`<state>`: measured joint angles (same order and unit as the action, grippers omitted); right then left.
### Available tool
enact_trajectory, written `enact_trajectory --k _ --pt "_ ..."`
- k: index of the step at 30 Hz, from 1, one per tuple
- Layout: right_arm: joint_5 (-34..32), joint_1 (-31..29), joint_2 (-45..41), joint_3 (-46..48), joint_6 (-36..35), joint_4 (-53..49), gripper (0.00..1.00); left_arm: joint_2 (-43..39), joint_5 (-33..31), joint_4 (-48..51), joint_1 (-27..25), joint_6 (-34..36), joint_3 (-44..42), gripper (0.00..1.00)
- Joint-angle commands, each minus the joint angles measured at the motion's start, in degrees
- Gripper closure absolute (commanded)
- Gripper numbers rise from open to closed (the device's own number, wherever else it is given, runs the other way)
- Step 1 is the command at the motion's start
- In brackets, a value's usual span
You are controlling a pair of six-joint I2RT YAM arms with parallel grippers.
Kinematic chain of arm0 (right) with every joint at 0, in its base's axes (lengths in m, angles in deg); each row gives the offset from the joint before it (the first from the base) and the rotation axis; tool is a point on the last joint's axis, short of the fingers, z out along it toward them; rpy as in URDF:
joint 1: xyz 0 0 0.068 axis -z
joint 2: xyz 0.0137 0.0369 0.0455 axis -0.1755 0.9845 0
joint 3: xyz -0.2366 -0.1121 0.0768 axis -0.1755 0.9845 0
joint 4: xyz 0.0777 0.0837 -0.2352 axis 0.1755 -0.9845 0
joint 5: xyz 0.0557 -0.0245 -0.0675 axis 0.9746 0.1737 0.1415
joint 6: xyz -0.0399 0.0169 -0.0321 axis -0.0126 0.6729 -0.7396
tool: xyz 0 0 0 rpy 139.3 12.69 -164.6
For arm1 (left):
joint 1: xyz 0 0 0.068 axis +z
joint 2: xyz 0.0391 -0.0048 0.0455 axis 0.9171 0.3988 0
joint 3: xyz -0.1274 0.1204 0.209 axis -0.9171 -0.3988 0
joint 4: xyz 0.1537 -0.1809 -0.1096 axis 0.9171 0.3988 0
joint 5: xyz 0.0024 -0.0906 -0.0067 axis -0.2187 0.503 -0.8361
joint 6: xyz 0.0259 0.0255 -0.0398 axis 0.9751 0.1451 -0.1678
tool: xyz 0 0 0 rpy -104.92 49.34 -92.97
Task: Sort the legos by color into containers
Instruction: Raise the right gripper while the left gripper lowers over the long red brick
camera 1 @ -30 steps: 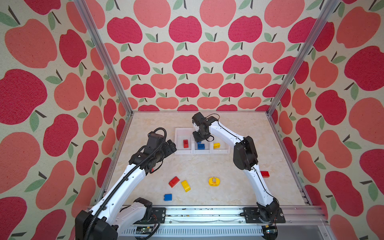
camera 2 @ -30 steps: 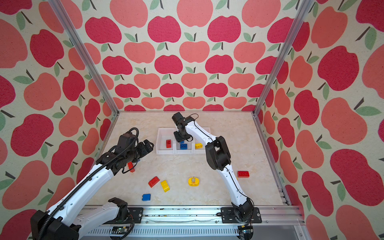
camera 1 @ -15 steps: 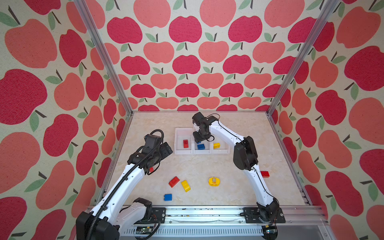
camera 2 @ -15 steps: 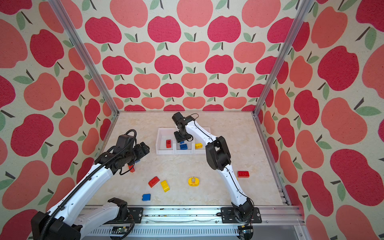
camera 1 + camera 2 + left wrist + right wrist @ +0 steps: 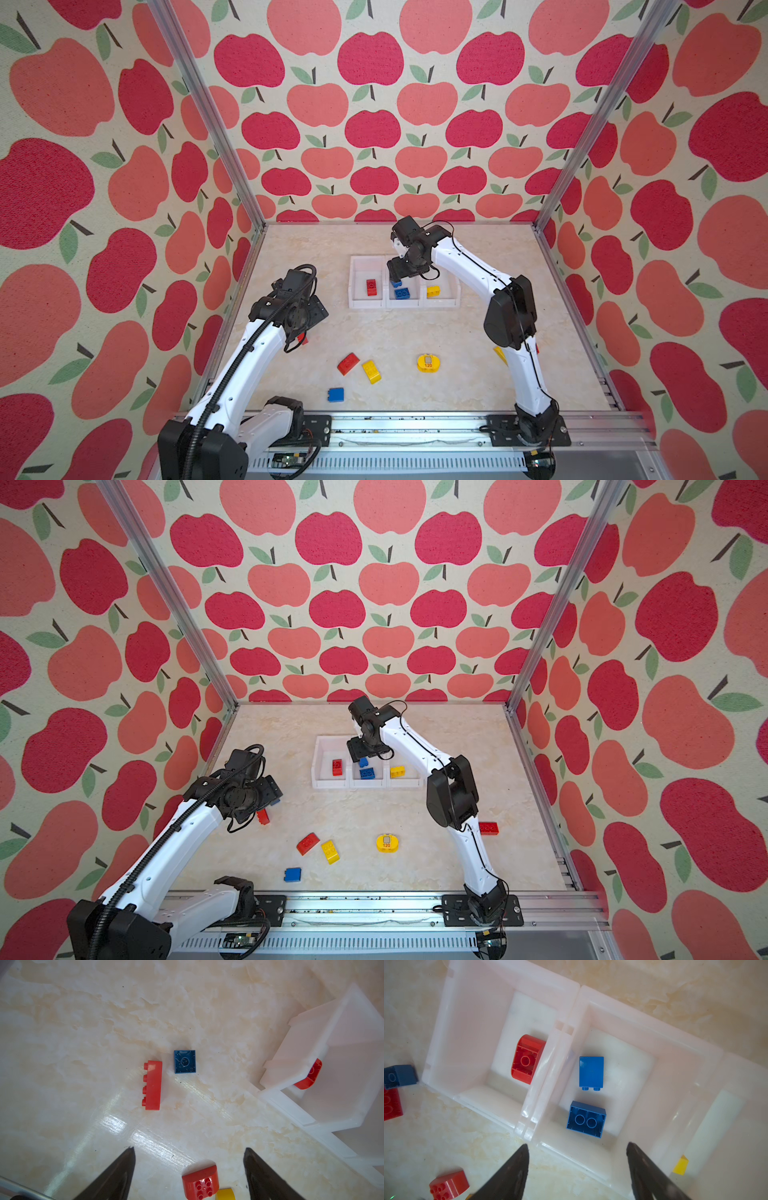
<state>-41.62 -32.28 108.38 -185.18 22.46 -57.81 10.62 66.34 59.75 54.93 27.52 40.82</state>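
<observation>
Above middle bin (image 5: 675, 1053), right pincer (image 5: 577, 1147) agape.

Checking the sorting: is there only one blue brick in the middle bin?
No, the middle bin holds a sideways blue brick and an upturned blue brick.

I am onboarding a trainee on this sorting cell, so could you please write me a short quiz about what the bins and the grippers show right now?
1. True or false: the middle bin holds two blue bricks.
2. In both top views, the brick in the leftmost bin is: A red, B yellow, C blue.
3. What does the right gripper hold?
Key: 1 true; 2 A; 3 nothing, its jaws stand open above the middle bin.
</observation>
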Motion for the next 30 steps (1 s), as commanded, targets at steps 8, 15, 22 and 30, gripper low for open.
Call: enact_trajectory --k 8,15,22,30 --pt "5.3 1.0 -14.2 14.1 3.5 -0.7 0.22 6.1 -0.3 4.8 4.8 8.0 2.8 0.27" --pt "5.6 2.9 -22.5 23.2 5.0 0.2 0.22 9.5 1.7 1.2 7.6 11.6 0.7 0.34" --pt "5.2 4.6 -28.3 29.3 6.2 0.7 0.22 13.7 3.6 -2.7 10.9 15.3 -0.7 0.4" --pt "4.8 6.3 -32.0 32.9 6.6 0.9 0.22 18.7 4.5 -6.5 11.7 17.1 -1.6 0.45"
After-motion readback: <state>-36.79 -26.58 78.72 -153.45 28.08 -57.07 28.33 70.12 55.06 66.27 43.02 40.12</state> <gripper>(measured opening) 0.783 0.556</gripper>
